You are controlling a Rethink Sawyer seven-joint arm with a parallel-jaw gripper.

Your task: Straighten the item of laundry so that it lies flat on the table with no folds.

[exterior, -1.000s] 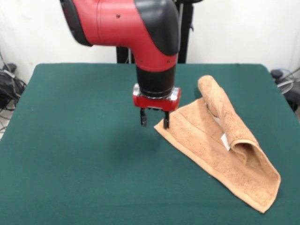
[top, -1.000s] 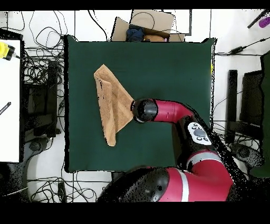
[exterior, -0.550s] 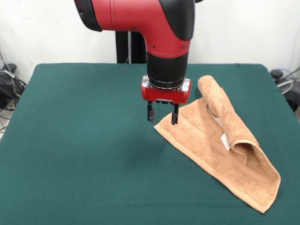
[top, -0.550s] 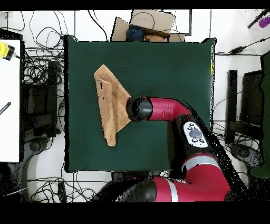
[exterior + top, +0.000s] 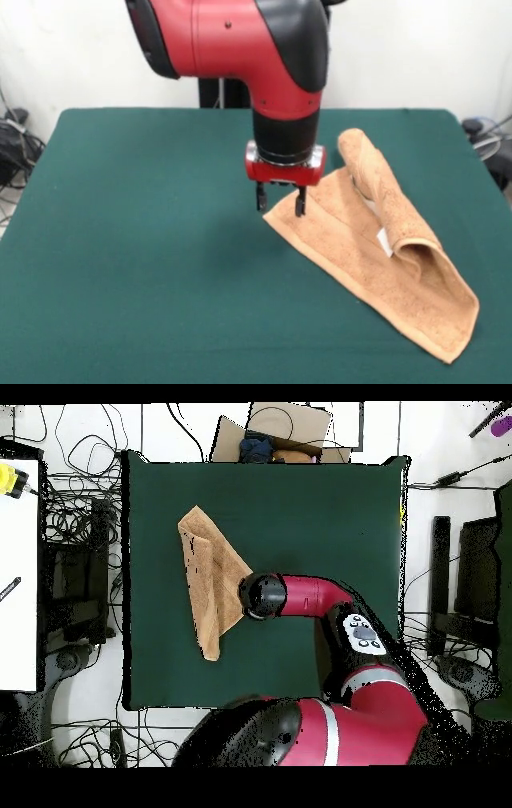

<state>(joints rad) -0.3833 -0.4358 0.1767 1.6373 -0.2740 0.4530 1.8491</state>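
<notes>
The item of laundry (image 5: 376,256), an orange-tan terry towel, lies folded on the right half of the green table (image 5: 136,240), with its long right edge doubled over into a thick roll and a white tag showing. From above, the towel (image 5: 210,579) is a long wedge on the table's left side (image 5: 310,514). My gripper (image 5: 279,203) stands open, pointing down, right over the towel's near-left corner. One fingertip is over the cloth edge, the other over bare table. Seen from above, the arm's wrist (image 5: 262,596) hides the gripper.
Cables and boxes lie on the floor around the table (image 5: 80,534). A cardboard box (image 5: 285,434) sits past the table's top edge in the overhead view. A white bench (image 5: 18,574) stands at the left.
The gripper moved slightly to the right, still above the towel's corner. It stayed open. The towel has not moved.
</notes>
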